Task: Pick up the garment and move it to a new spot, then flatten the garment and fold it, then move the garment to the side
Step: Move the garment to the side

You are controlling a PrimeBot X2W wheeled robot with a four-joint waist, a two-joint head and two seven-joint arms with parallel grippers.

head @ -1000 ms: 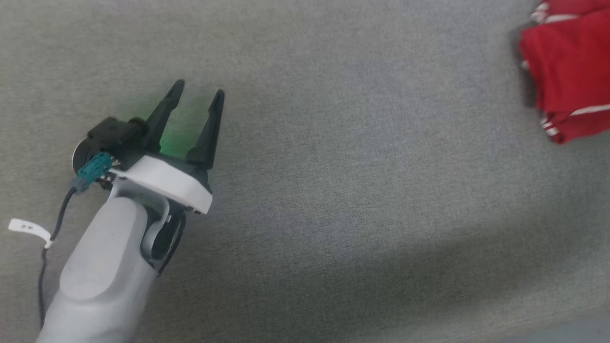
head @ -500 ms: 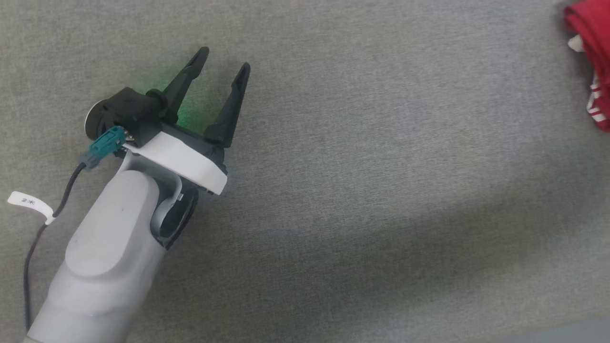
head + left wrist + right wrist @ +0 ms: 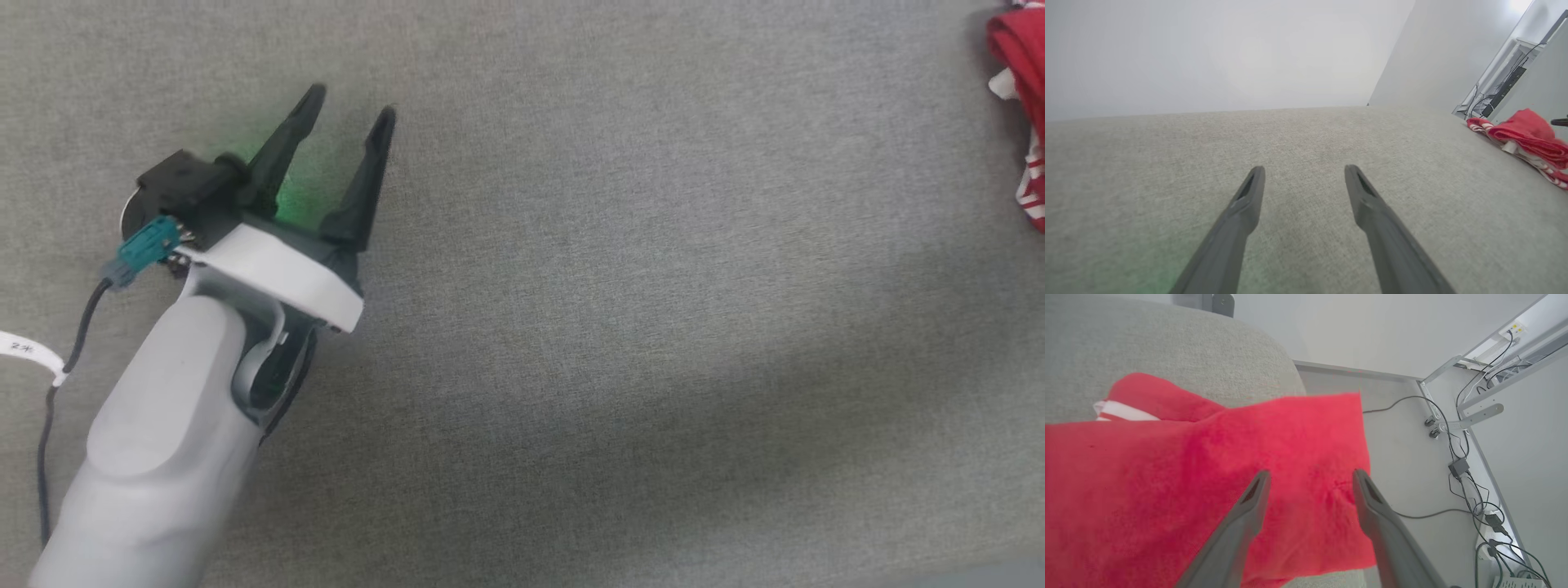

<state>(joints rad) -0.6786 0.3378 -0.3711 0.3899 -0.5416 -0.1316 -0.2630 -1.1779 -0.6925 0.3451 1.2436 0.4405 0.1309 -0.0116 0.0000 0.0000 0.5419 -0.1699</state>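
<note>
Since a second ago we are swinging away from the garment [image 3: 1024, 57], lying at the grey cushion's [image 3: 612, 327] edge. Our right gripper [image 3: 1310, 473] is hovering over it, jaws apart; our left gripper [image 3: 349, 102] is gaping well clear, above bare cushion.

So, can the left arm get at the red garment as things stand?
Probably not easily. Nothing blocks the way across the grey surface, but the left gripper, open, is at the far side from the garment. The right gripper, open, hovers right over it.
</note>
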